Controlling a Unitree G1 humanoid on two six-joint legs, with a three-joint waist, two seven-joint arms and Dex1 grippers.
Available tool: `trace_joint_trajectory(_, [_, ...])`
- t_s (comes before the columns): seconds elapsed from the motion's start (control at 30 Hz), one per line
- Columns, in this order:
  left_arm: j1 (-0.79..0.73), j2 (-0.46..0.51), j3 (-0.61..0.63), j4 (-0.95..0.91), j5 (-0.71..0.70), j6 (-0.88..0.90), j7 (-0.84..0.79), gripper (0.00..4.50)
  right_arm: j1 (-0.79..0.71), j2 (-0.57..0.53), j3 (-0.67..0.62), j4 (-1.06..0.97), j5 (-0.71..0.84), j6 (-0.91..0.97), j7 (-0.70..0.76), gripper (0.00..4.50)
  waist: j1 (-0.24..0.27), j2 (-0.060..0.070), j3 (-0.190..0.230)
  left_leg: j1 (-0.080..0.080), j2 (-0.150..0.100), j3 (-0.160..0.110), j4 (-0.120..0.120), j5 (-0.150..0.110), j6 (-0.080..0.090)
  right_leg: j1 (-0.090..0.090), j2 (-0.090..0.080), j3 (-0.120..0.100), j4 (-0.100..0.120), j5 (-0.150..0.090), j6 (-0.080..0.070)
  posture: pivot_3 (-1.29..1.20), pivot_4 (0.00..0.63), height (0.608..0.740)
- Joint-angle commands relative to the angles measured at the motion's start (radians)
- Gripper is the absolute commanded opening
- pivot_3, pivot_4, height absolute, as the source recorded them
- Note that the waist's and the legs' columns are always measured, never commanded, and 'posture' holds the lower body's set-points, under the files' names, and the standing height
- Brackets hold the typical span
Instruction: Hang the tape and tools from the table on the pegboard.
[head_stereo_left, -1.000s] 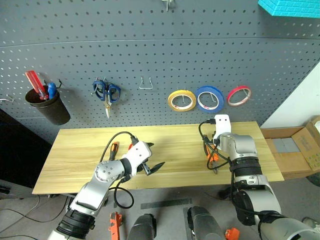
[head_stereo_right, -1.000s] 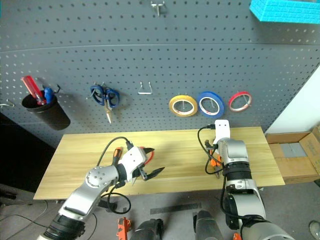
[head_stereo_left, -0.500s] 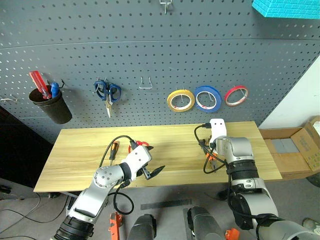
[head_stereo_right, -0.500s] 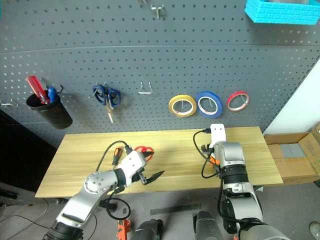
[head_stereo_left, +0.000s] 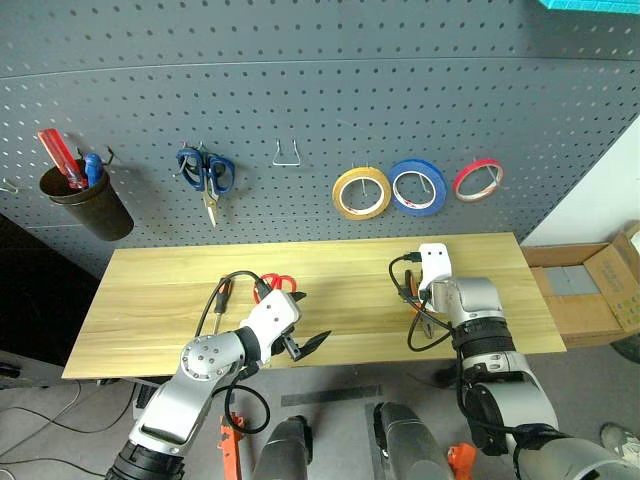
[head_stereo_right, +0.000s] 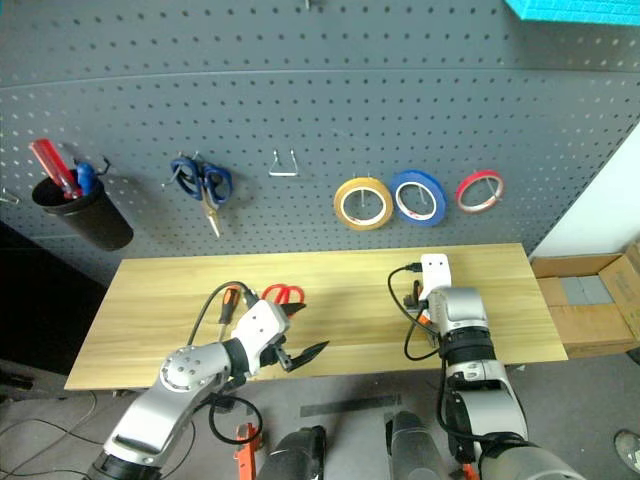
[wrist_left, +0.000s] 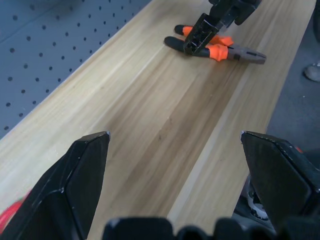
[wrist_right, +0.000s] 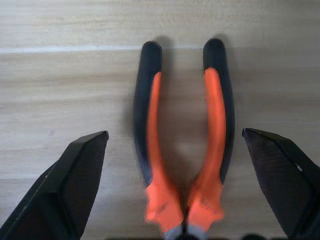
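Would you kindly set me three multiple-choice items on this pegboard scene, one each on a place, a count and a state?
1. Where do the pliers lie?
A. on the table
B. on a pegboard hook
C. in the black cup

2. How many tape rings hang on the pegboard?
A. one
B. two
C. three

3. How does the right hand stand?
A. shut on the pliers
B. open, fingers either side of the pliers
C. shut on nothing

Key: 1 A, the pliers rest flat on the wood. 2 C, yellow tape, blue tape and red tape hang in a row. 3 B, the right wrist view shows both fingers clear of the handles.
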Motion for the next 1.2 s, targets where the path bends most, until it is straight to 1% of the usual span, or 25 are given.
trace_joint_trajectory(0.03, [-0.002,0.019,0.031,-0.07,-0.035,0.027,-0.019,4.5,-0.016,-0.028,0.025,0.041,-0.01,-0.054,0.027,4.49,0.0,-0.001,0.009,0.0,0.0,0.0,0.0,0.0,0.0,0.0,0.0,0.0,0.0,0.0,0.0,0.0,0.327,0.74])
trace_joint_trajectory(0.2, [0.0,0.028,0.035,-0.092,-0.056,0.056,-0.037,4.5,-0.03,-0.053,0.031,0.094,-0.007,-0.077,0.046,4.49,-0.001,-0.004,0.027,-0.002,0.001,0.0,0.0,0.0,0.0,-0.001,0.0,0.0,0.0,0.001,-0.001,-0.01,0.345,0.74])
trace_joint_trajectory(0.33, [-0.006,0.026,0.028,-0.086,-0.054,0.056,-0.047,4.5,-0.034,-0.05,0.013,0.098,0.004,-0.065,0.041,4.49,0.0,-0.004,0.03,-0.002,0.001,0.0,0.0,0.0,0.0,-0.001,0.0,0.0,-0.001,0.001,-0.001,-0.02,0.349,0.74])
trace_joint_trajectory(0.43, [-0.016,0.02,0.024,-0.083,-0.053,0.058,-0.05,4.5,-0.026,-0.036,-0.033,0.077,0.033,-0.033,0.023,3.95,0.0,-0.005,0.032,-0.002,0.001,0.0,0.0,0.0,0.0,-0.001,0.0,0.0,-0.001,0.001,-0.001,-0.03,0.348,0.74])
trace_joint_trajectory(0.53, [-0.022,0.018,0.025,-0.079,-0.051,0.056,-0.055,4.5,-0.017,-0.031,-0.053,0.053,0.045,-0.019,0.015,2.96,0.0,-0.005,0.034,-0.002,0.001,-0.001,0.0,0.0,0.0,-0.001,0.0,0.0,-0.001,0.0,0.001,-0.03,0.345,0.74])
trace_joint_trajectory(0.57, [-0.024,0.019,0.027,-0.077,-0.051,0.056,-0.056,4.5,-0.017,-0.031,-0.055,0.048,0.048,-0.016,0.012,2.8,0.0,-0.005,0.034,-0.002,0.001,0.0,0.0,0.0,0.0,-0.001,0.0,0.0,-0.001,0.0,0.001,-0.03,0.345,0.74])
trace_joint_trajectory(0.67, [-0.03,0.024,0.027,-0.067,-0.04,0.044,-0.057,4.5,-0.02,-0.032,-0.043,0.051,0.051,-0.038,0.02,2.8,0.001,-0.005,0.035,-0.003,0.001,-0.001,0.0,0.0,0.0,-0.002,0.0,0.0,-0.001,0.0,0.001,-0.03,0.334,0.74])
trace_joint_trajectory(0.73, [-0.036,0.024,0.025,-0.06,-0.035,0.037,-0.056,4.5,-0.017,-0.04,-0.015,0.042,0.044,-0.068,0.045,2.8,0.0,-0.005,0.035,-0.003,0.001,-0.001,0.0,0.0,0.0,-0.002,0.0,0.0,-0.001,0.0,0.0,-0.03,0.322,0.74])
trace_joint_trajectory(0.8, [-0.04,0.017,0.025,-0.057,-0.035,0.035,-0.051,4.5,0.0,-0.045,0.024,-0.006,0.055,-0.073,0.11,2.8,0.0,-0.005,0.035,-0.003,0.001,0.0,0.0,0.0,0.0,-0.002,0.0,0.0,-0.001,0.0,0.0,-0.03,0.304,0.74])
trace_joint_trajectory(0.9, [-0.036,0.003,0.022,-0.056,-0.029,0.02,-0.034,4.5,0.067,-0.063,0.092,-0.164,0.102,-0.106,0.267,2.8,0.0,-0.005,0.035,-0.004,0.001,-0.001,0.0,0.0,0.0,-0.003,0.0,0.0,-0.001,0.001,-0.001,-0.03,0.28,0.74])
trace_joint_trajectory(1.0, [0.027,-0.002,-0.005,-0.139,0.003,-0.018,-0.006,4.5,0.183,-0.161,0.255,-0.408,0.09,-0.228,0.458,2.8,-0.001,-0.004,0.033,-0.006,0.001,-0.001,-0.001,0.0,0.0,-0.007,-0.001,0.0,0.0,0.001,-0.001,-0.04,0.247,0.74])
trace_joint_trajectory(1.07, [0.078,-0.01,-0.01,-0.196,-0.003,-0.017,0.011,4.5,0.241,-0.242,0.369,-0.51,0.043,-0.321,0.551,2.8,-0.001,-0.004,0.031,-0.007,0.001,0.0,-0.001,0.0,-0.001,-0.008,-0.003,0.0,0.0,0.001,-0.001,-0.05,0.212,0.74])
trace_joint_trajectory(1.1, [0.101,-0.015,-0.008,-0.222,-0.007,-0.013,0.023,4.5,0.264,-0.277,0.413,-0.546,0.017,-0.379,0.582,2.8,0.0,-0.005,0.028,-0.008,0.001,0.0,-0.001,-0.001,-0.002,-0.009,-0.004,0.001,0.0,0.001,-0.001,-0.05,0.206,0.74])
trace_joint_trajectory(1.13, [0.129,-0.031,0.002,-0.256,-0.02,-0.002,0.042,4.5,0.283,-0.29,0.427,-0.584,0.008,-0.416,0.585,2.8,0.001,-0.006,0.026,-0.009,0.001,0.0,-0.001,-0.001,-0.003,-0.01,-0.006,0.0,0.0,0.001,0.0,-0.05,0.2,0.74])
trace_joint_trajectory(1.2, [0.158,-0.069,0.031,-0.292,-0.032,0.007,0.092,4.5,0.298,-0.274,0.422,-0.621,0.014,-0.436,0.564,2.8,0.002,-0.009,0.021,-0.009,0.0,0.001,-0.001,0.0,-0.007,-0.011,-0.007,0.0,-0.001,0.001,0.001,-0.05,0.172,0.74])
